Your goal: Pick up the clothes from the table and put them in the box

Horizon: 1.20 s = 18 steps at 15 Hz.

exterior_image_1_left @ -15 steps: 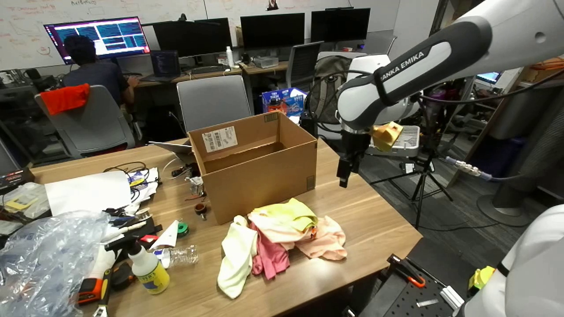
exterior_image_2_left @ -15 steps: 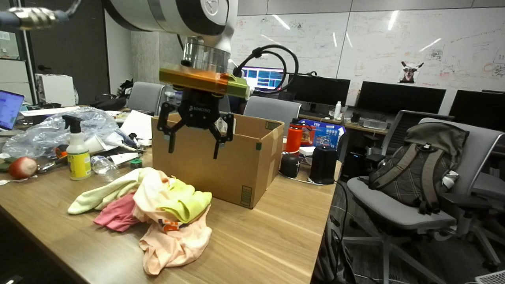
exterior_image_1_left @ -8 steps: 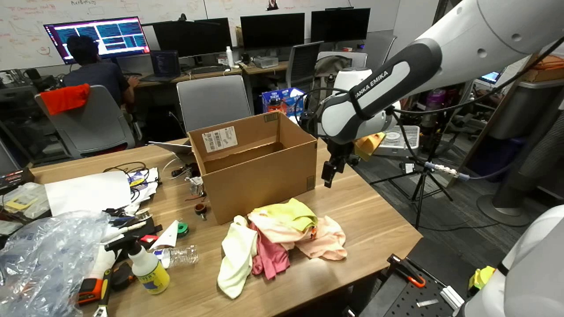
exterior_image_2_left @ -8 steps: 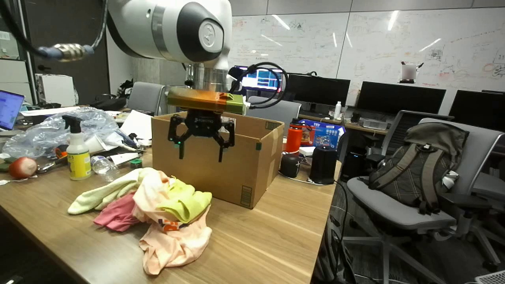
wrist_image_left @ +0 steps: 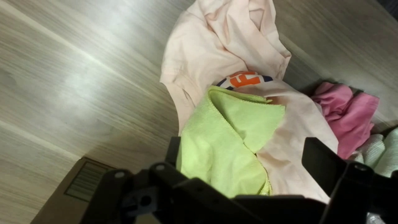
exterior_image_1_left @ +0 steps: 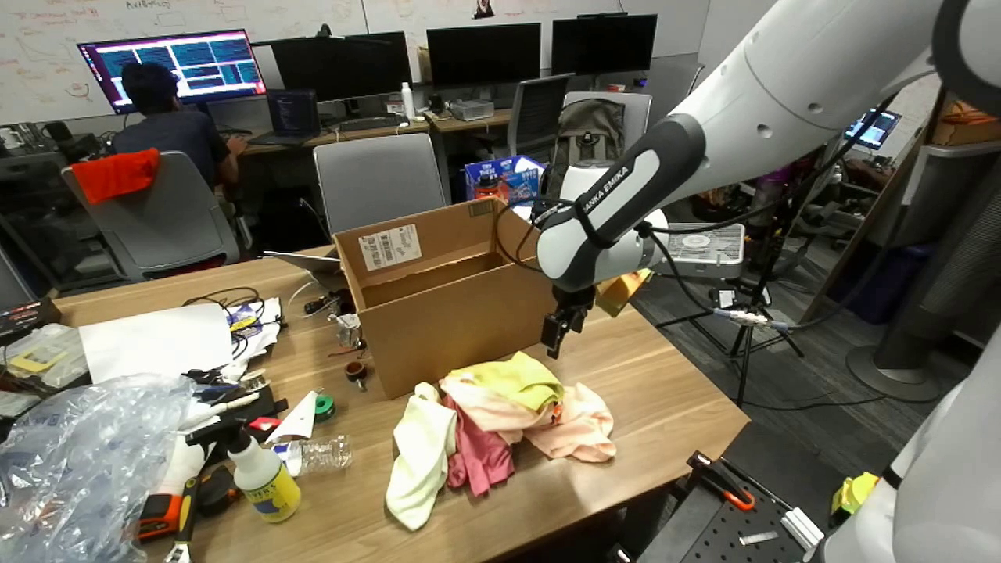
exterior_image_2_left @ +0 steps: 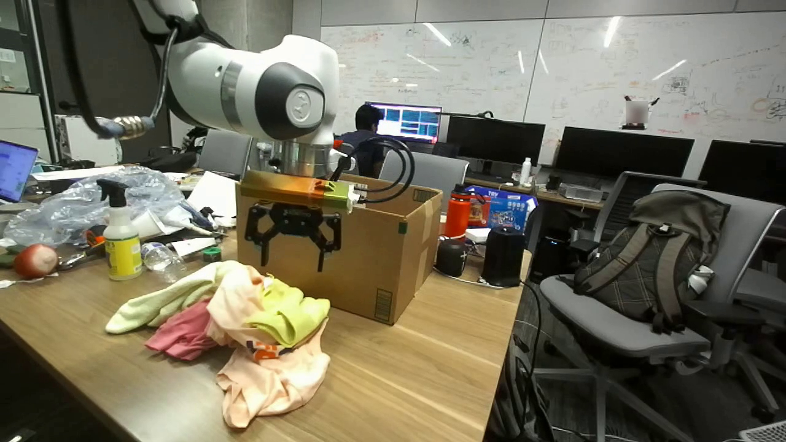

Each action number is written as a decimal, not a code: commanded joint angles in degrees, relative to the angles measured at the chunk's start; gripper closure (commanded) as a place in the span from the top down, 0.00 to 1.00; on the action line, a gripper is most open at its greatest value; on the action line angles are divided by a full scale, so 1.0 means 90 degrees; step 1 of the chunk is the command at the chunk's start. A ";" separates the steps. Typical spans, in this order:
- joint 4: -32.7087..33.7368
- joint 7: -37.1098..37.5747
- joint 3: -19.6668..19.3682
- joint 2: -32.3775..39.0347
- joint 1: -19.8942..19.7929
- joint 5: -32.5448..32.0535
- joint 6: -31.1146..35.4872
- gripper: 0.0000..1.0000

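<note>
Got the gripper (exterior_image_2_left: 292,266) spread pretty wide, hanging above the table (exterior_image_2_left: 430,362). Seeing the clothes (exterior_image_2_left: 227,310) heaped just below it, with the yellow-green one (wrist_image_left: 224,149) showing between its fingers (wrist_image_left: 320,163) in the wrist view. Also spotting the cardboard box (exterior_image_2_left: 368,270) right beside the gripper.

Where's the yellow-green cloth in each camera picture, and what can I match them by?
In an exterior view: yellow-green cloth, below centre, on the near side of the box.
In an exterior view: yellow-green cloth, left of and below centre.
Wrist view: yellow-green cloth, over the centre, mostly right of and below it.
Shared landmark: the orange print on the peach fabric, beside the cloth in all three.
</note>
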 commanded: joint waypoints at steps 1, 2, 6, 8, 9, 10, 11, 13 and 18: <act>0.0451 0.0104 0.0388 0.0598 -0.0133 0.0190 0.0105 1.00; 0.0558 0.0139 0.0462 0.0766 -0.0153 0.0186 0.0119 1.00; 0.0901 0.0260 0.0663 0.1289 -0.0282 0.0110 0.0282 1.00; 0.1035 0.0298 0.0728 0.1500 -0.0379 0.0090 0.0373 1.00; 0.1089 0.0317 0.0741 0.1604 -0.0430 0.0057 0.0441 1.00; 0.1137 0.0365 0.0735 0.1694 -0.0467 -0.0002 0.0493 1.00; 0.1189 0.0361 0.0761 0.1797 -0.0539 0.0032 0.0540 1.00; 0.1276 0.0361 0.0784 0.1997 -0.0650 0.0031 0.0591 1.00; 0.1470 0.0319 0.0971 0.2386 -0.0868 0.0045 0.0543 1.00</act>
